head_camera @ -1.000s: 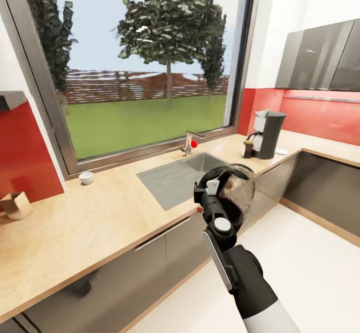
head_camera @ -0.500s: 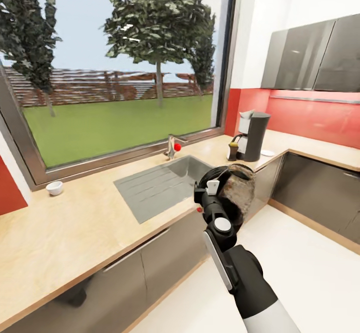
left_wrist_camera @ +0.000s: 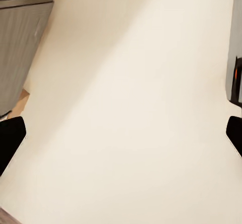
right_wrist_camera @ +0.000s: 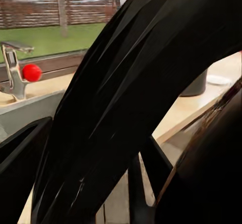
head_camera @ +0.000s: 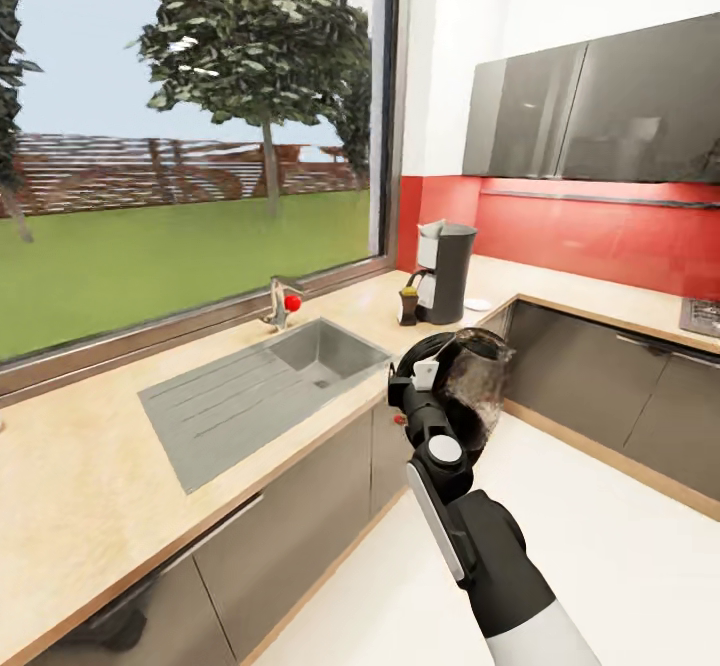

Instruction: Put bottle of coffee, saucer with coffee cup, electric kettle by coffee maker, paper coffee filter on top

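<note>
The right gripper (head_camera: 425, 378) clenches the kettle (head_camera: 472, 386) by its handle, upright, in front of the robot. The coffee maker (head_camera: 445, 272) stands on the counter (head_camera: 90, 466) at about twelve o'clock, well beyond it. The left gripper (left_wrist_camera: 121, 135) hangs open over the floor (left_wrist_camera: 131, 108).

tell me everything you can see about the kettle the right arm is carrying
The electric kettle looks dark and translucent, a rounded body with a brownish, mottled sheen and a wide open-looking rim at its top. It is upright, held off the floor beside the counter by the right gripper, which is shut on its black handle. It touches nothing else, and is short of the coffee maker.
</note>
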{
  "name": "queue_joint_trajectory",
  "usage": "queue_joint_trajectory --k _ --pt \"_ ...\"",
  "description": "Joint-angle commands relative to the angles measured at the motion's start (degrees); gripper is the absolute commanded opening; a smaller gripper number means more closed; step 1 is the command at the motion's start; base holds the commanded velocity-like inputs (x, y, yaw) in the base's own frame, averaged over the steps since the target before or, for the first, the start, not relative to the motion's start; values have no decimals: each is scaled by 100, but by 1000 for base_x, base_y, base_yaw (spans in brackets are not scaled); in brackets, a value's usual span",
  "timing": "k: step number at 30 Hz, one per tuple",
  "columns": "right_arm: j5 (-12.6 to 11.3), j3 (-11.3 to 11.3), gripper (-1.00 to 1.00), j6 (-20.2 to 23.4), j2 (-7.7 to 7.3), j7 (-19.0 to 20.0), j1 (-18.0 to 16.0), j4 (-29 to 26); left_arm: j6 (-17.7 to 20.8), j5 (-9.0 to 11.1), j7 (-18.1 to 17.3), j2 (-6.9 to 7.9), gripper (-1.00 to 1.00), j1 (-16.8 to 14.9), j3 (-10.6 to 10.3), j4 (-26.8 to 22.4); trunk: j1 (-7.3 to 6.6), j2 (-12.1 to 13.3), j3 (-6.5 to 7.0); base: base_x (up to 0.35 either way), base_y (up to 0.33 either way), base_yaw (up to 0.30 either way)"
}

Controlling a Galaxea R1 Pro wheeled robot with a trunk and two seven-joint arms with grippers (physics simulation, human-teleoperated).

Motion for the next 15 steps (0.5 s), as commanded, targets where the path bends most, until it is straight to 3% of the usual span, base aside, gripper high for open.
queue_joint_trajectory --k 1,7,15 --pt "14 11 -100 37 0 -35 -8 -6 10 20 15 -1 100 -6 -47 6 6 -13 -18 244 -228 -195" --pt "8 12 -100 37 0 -35 -8 -6 10 19 15 -5 100 -6 -47 6 6 -13 -58 245 -228 -181" --pt "8 12 -100 37 0 -35 -8 -6 5 17 15 0 100 -6 -47 6 6 -13 -92 245 -228 -261"
